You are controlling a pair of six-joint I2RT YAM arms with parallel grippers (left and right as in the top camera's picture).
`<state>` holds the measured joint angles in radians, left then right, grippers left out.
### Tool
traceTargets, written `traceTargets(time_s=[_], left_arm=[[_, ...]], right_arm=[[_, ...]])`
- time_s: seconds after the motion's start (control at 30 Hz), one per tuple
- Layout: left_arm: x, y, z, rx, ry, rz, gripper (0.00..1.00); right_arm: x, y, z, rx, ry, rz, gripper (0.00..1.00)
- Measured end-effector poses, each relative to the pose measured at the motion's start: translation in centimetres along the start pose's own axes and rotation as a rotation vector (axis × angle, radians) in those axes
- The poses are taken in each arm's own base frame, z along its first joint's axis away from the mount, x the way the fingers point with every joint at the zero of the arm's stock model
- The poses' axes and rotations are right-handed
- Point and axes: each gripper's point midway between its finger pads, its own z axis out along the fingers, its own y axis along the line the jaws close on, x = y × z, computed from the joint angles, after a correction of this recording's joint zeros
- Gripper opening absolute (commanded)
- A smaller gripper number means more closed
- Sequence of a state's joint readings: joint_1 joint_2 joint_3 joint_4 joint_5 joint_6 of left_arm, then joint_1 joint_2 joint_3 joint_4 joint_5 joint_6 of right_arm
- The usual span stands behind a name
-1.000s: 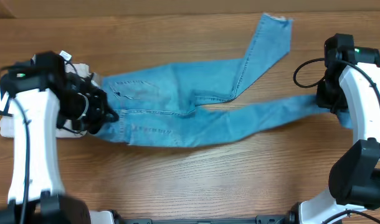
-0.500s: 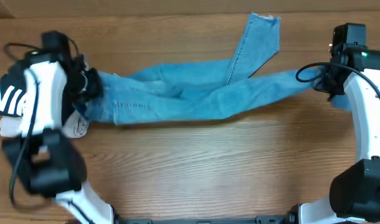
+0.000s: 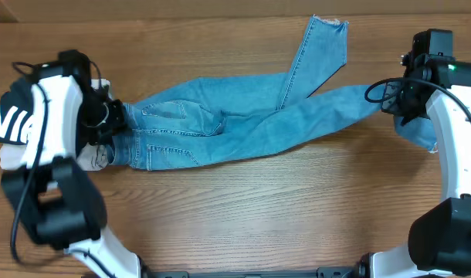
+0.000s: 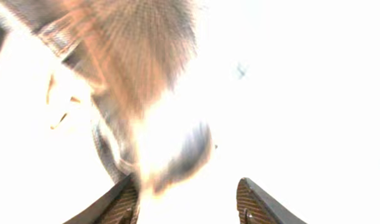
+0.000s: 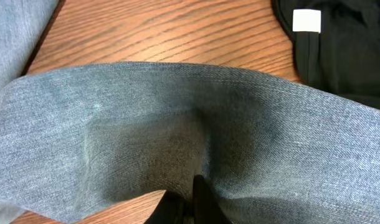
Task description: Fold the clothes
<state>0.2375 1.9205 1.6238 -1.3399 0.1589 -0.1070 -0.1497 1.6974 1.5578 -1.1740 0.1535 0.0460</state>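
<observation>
Light-blue denim jeans [image 3: 243, 127] lie stretched across the wooden table, waist at the left. One leg angles to the far edge with its frayed hem [image 3: 328, 25]; the other runs right. My left gripper [image 3: 112, 127] sits at the waist end. In the left wrist view it [image 4: 190, 202] is open, with blurred, washed-out fabric by the left finger [image 4: 124, 205]. My right gripper [image 3: 401, 108] holds the end of the right leg; the right wrist view shows it [image 5: 193, 202] shut on a fold of denim [image 5: 177, 124].
A black garment [image 5: 339, 50] with a white label [image 5: 306, 20] lies just beyond the held leg. A pale garment [image 3: 100, 158] lies under the left arm at the table's left. Bare wood [image 3: 259, 208] runs along the near side of the jeans.
The left gripper has opened and let go of the waist after shifting toward the far side. The right gripper moved the leg end away from me, and the jeans now lie flatter.
</observation>
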Motion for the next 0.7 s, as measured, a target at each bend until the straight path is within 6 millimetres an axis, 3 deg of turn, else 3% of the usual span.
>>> traceTargets(time_s=[0.13,0.27,0.37,0.47,0.6,0.7], left_arm=[[1.8,-2.2,-6.4,0.089,-0.167,0.093,0.52],[3.5,-5.0,-9.8,0.161,-0.269,0.240,0.50],[4.8,-8.4,-9.7,0.190,-0.263,0.404,0.49],[6.3,-11.6,-8.7,0.202,-0.232,0.553,0.49],[8.5,-15.1,-7.3,0.207,-0.200,0.716,0.49],[9.9,-16.8,-6.0,0.192,-0.177,0.812,0.48]], right_arm=[[1.2,-0.1,0.0,0.001,0.051,-0.016,0.04],[3.9,0.8,-0.6,-0.059,0.162,-0.030,0.04],[3.8,2.5,-1.8,-0.164,0.172,-0.023,0.04],[1.9,4.6,-4.1,-0.302,0.112,-0.006,0.04],[-1.9,8.0,-9.5,-0.537,-0.028,0.027,0.04],[-5.4,10.6,-15.6,-0.759,-0.181,0.026,0.04]])
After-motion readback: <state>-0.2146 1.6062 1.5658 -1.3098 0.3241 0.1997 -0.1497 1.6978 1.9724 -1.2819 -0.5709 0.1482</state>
